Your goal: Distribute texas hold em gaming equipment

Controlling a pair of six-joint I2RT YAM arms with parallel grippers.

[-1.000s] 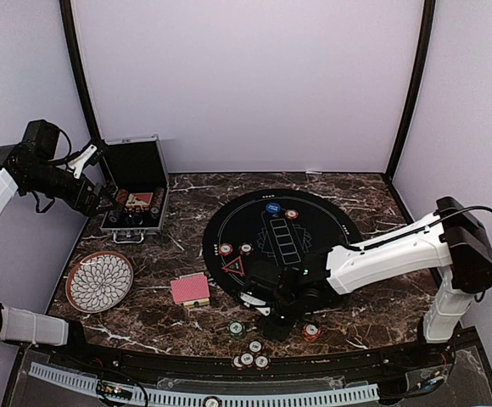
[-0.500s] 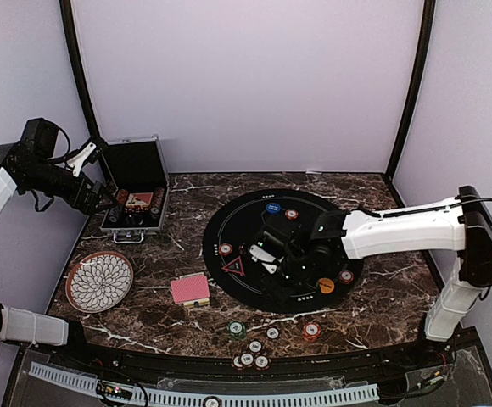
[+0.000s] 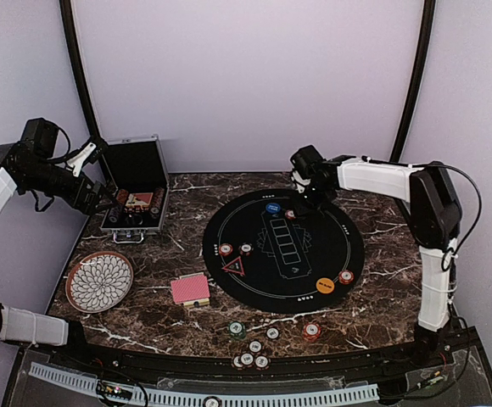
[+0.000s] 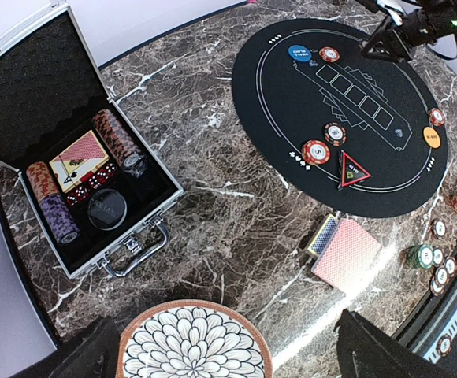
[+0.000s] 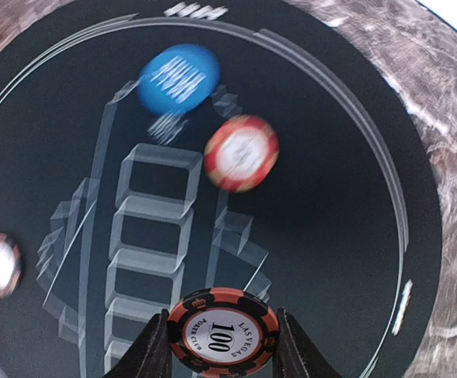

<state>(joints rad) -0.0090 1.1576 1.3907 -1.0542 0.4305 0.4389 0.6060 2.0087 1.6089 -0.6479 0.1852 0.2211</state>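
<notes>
My right gripper (image 5: 223, 337) is shut on an orange-and-black "100" poker chip (image 5: 223, 331), held flat above the black round mat (image 3: 284, 254) near its far edge. In the top view this gripper (image 3: 314, 192) hangs just to the right of the blue marker disc (image 3: 272, 207) and a red chip (image 3: 291, 214). On the mat lie a red triangle (image 3: 234, 266), two chips (image 3: 226, 249) beside it, an orange disc (image 3: 325, 285) and a red chip (image 3: 346, 276). The red-backed card deck (image 3: 190, 289) lies left of the mat. My left gripper (image 4: 228, 354) is open, high over the plate.
An open silver case (image 3: 136, 195) with chip stacks and cards stands at the back left. A white-patterned round plate (image 3: 99, 281) lies at the front left. Several loose chips (image 3: 250, 356) sit by the front edge, with a green one (image 3: 237, 329) and a red one (image 3: 311, 331).
My right arm swung from the mat's near edge across to its far edge, carrying the chip. The left arm has not moved.
</notes>
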